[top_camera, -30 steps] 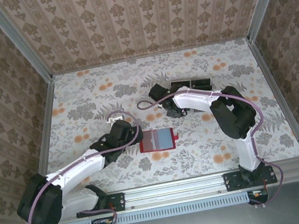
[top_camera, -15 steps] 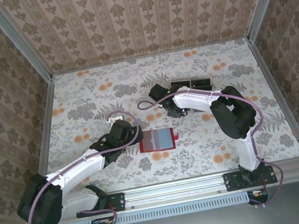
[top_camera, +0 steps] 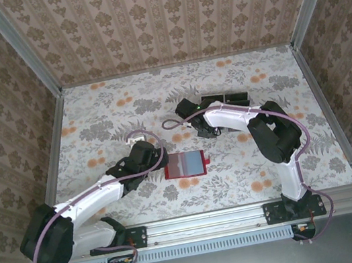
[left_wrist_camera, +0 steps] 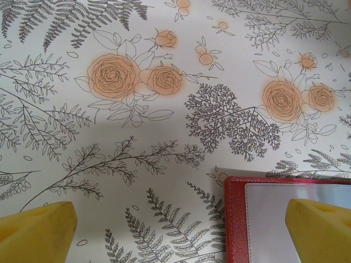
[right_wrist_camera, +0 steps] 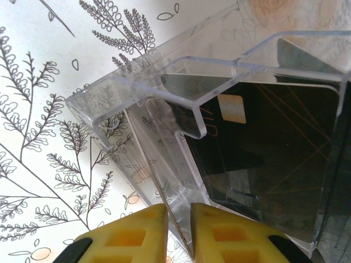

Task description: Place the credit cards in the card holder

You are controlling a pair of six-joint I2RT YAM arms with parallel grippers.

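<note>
The red card holder [top_camera: 186, 164] lies open and flat near the middle of the flowered tabletop [top_camera: 104, 110], its pale window facing up. The left fingers [left_wrist_camera: 38, 233] are spread wide just above it, one over bare tabletop, the other over the holder's window. Farther back, the black credit cards [right_wrist_camera: 274, 148] sit stacked inside a clear box [right_wrist_camera: 137, 104]. The right fingers [right_wrist_camera: 137, 233] are drawn close together on either side of a thin card seen edge-on in that box; I cannot tell whether they actually pinch it.
</note>
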